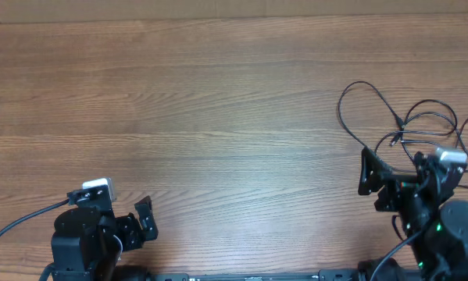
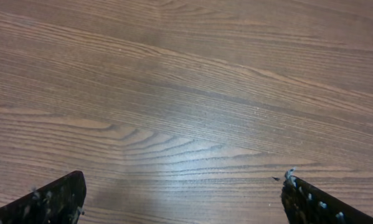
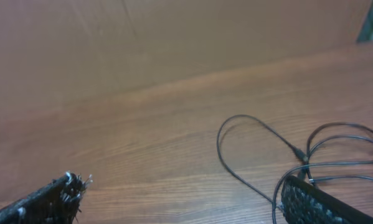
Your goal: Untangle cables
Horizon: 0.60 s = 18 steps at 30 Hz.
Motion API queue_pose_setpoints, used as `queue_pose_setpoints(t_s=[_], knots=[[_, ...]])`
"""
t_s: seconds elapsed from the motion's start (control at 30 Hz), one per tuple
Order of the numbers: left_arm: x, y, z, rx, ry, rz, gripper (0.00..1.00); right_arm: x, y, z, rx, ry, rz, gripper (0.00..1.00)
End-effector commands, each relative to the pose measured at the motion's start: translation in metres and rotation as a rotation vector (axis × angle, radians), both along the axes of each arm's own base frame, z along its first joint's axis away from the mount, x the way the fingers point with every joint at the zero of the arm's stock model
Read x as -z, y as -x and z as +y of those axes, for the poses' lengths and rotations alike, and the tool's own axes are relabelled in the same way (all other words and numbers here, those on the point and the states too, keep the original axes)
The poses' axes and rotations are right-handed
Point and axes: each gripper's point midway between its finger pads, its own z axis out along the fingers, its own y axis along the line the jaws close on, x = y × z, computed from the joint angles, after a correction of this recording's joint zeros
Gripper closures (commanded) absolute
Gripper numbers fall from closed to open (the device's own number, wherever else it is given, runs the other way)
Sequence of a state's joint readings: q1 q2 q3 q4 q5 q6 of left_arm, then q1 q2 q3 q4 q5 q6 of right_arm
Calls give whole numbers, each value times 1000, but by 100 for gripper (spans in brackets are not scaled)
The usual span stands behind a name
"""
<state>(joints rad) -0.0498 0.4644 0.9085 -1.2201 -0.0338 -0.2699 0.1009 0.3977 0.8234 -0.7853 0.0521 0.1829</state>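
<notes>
I see the cables lying by the right edge of the desk, just in front of my right arm. They are thin black cords in loose loops. One big loop reaches out toward the middle of the desk. The other loops bunch up closer to the right edge, and they cross over each other there. I think that crossing spot is the knot I have to undo. Some cord runs out of the overhead picture, so I cannot see all of it.

My right pincer has its fingers wide apart and holds nothing. In the right wrist view, the cables sit just beside one finger, but I cannot tell if they touch it.

My left pincer sits near the front left corner of the desk, well apart from the cords. In the left wrist view, that pincer has its fingers spread too, with only bare wood between them.

So I think the job has hardly begun. No cord is picked up, and the loops are not yet pulled apart. All the sorting is left to do.
</notes>
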Motion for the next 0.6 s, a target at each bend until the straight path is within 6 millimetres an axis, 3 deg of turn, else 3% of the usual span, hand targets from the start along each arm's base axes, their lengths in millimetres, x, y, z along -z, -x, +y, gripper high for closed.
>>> queue_pose_setpoints(t_s=[0.0,0.37,0.57], knots=[[2,1,-1,0,8,1,0,7,6,4,-27,-10,-76,0],[2,1,-1,0,8,1,0,-7,6,4,-25,-46,-474,0],[2,1,-1,0,8,1,0,3,-6,5,-26,-54,-550,0]])
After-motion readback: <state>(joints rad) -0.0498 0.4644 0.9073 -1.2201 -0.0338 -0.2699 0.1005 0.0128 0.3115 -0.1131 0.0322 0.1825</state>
